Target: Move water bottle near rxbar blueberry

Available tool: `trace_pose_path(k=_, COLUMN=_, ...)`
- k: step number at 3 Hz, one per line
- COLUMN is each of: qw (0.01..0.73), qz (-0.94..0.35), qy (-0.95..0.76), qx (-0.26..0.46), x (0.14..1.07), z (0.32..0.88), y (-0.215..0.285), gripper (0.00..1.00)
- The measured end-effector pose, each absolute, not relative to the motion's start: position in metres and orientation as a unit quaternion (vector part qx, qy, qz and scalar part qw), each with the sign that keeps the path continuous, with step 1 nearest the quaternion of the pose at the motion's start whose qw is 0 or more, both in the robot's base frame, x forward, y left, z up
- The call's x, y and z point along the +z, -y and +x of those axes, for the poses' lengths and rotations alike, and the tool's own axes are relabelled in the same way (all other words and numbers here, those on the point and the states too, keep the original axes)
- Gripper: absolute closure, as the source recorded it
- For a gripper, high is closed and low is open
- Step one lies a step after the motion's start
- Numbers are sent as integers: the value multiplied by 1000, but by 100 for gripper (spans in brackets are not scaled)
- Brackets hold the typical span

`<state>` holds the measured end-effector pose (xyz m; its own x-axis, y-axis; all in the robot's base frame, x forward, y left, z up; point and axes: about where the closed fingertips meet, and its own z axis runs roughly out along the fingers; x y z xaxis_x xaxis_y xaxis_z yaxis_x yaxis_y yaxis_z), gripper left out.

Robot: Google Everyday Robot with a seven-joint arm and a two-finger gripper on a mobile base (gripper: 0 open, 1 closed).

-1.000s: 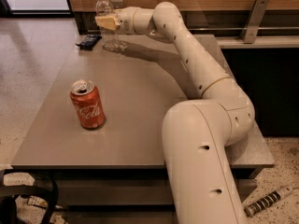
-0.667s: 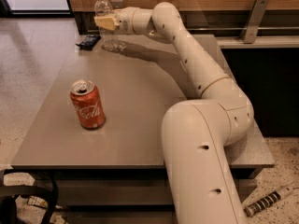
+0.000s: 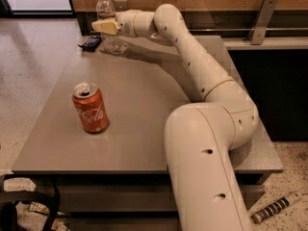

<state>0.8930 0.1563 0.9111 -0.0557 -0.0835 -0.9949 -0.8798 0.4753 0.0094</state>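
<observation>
the gripper (image 3: 105, 26) is at the far left corner of the worktop (image 3: 144, 109), level with the middle of the water bottle (image 3: 104, 6) and overlapping it from the front. it has slackened its hold on the bottle. the bottle stands upright with its base on the worktop, just beside the rxbar blueberry (image 3: 90, 43), which lies flat to its left near the edge. over the last second almost nothing has shifted: bottle, bar and gripper keep their places. that suggests the placing is essentially done, with the gripper already opened and only the retreat left. the coca-cola can (image 3: 90, 108) stands well apart, nearer the front.
</observation>
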Motion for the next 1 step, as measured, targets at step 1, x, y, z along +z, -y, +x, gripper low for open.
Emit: trace_pose_path(k=1, qw=574, qz=-378, qy=-638, qx=347, x=910, z=893, y=-158, gripper=0)
